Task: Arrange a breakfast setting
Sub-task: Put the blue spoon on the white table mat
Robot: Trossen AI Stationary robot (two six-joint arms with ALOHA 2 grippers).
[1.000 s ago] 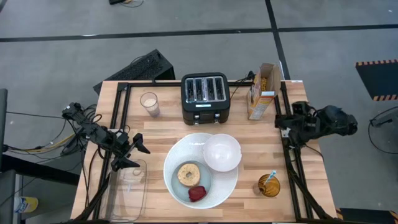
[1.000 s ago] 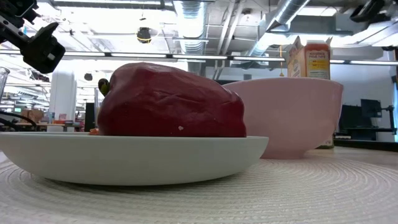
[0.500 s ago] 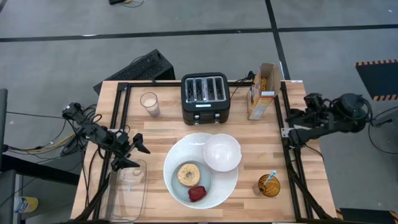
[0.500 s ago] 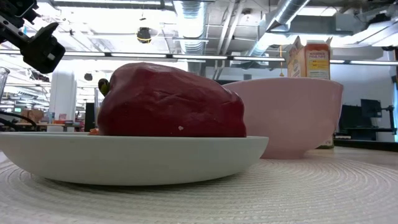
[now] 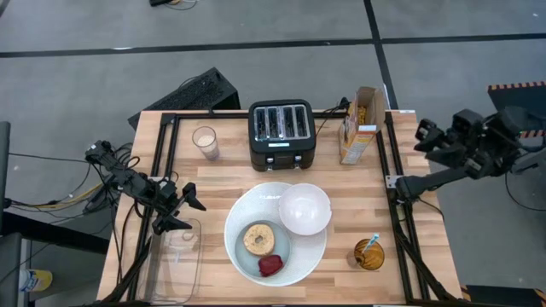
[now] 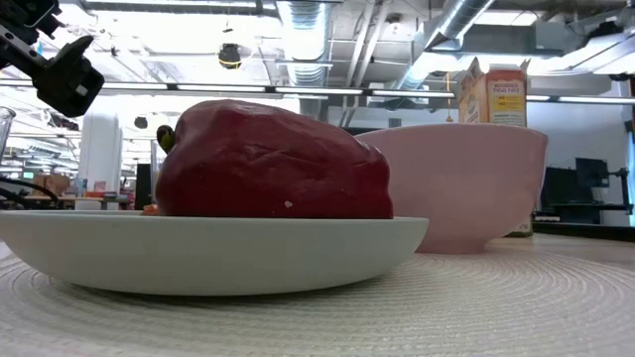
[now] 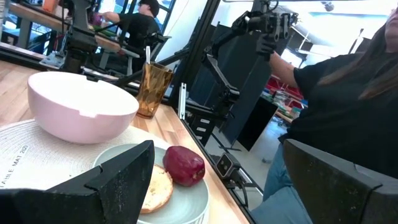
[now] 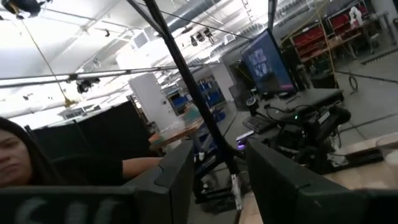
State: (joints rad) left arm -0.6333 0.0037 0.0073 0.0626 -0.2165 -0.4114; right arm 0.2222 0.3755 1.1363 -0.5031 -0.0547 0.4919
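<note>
1. At lower centre of the overhead frame, the large round white placemat [image 5: 307, 252] carries the smaller pale blue-grey plate [image 5: 263, 249], which holds the round tan bagel [image 5: 258, 239] and the small red food piece [image 5: 270, 265]; the pale pink bowl [image 5: 304, 209] sits on the placemat's upper right part, apparently empty.

2. The orange cereal [image 5: 359, 125] box stands open at upper right of the table, beside the black toaster [image 5: 282, 134]; the blue-handled spoon [image 5: 370, 244] stands in the amber glass cup [image 5: 368, 254] at lower right. A glass of pale drink [image 5: 206, 142] waits at upper left.

3. The right gripper [image 5: 428, 137] hangs beyond the table's right edge, at the frame's right, grasping nothing, fingers parted in its wrist view.

4. The left gripper [image 5: 186, 208] hovers at mid-left above a clear tray [image 5: 177, 263], fingers spread and empty.

5. Judged from the layout, cereal and spoon remain unplaced. The right arm, nearest both, would do well to close on the box low across its narrow faces, keep it upright until over the bowl, then tip slowly.

6. Risks: crushing the thin carton, spilling onto the plate, or knocking the cup when reaching for the spoon.
</note>
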